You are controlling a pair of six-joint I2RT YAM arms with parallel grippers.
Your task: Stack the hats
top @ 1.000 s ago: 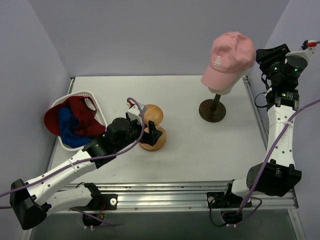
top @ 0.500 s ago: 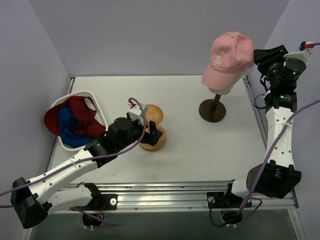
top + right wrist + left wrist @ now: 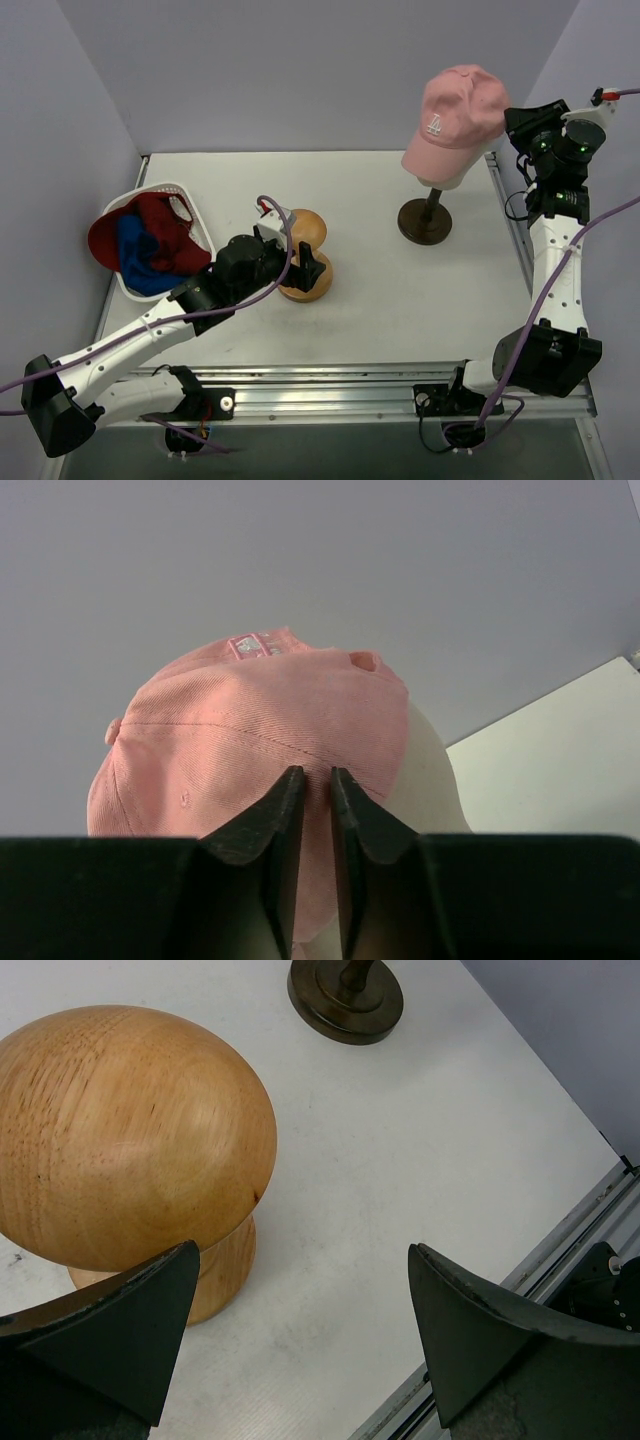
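Since a second ago the right arm's wrist has swung a little leftward, toward the cap, and its fingers have drawn in; the left arm has not shifted.

At far left of the desk (image 3: 400,290) the white mesh basket (image 3: 150,187) holds a heap of hats: a red cap (image 3: 98,240) with its brim over the rim, a blue hat (image 3: 137,252) and a dark red hat (image 3: 165,228) on top. All lie well apart from either tool.

Next, the left tool (image 3: 302,1252) stands with its fingers wide apart, gripping nothing, just beside the wooden mushroom-shaped stand (image 3: 130,1130). Its wrist view shows the stand's stem and the dark round base (image 3: 345,995) of the mannequin pole. The basket does not show in that view.

At right, the pink baseball cap (image 3: 455,110) sits on the cream mannequin head (image 3: 425,780). The right tool (image 3: 312,772) is at the cap's back, its fingers pressed nearly together on the pink cloth. From above the white logo on the front shows. The right wrist view instead gives the rear seams, the top button and a small tag.
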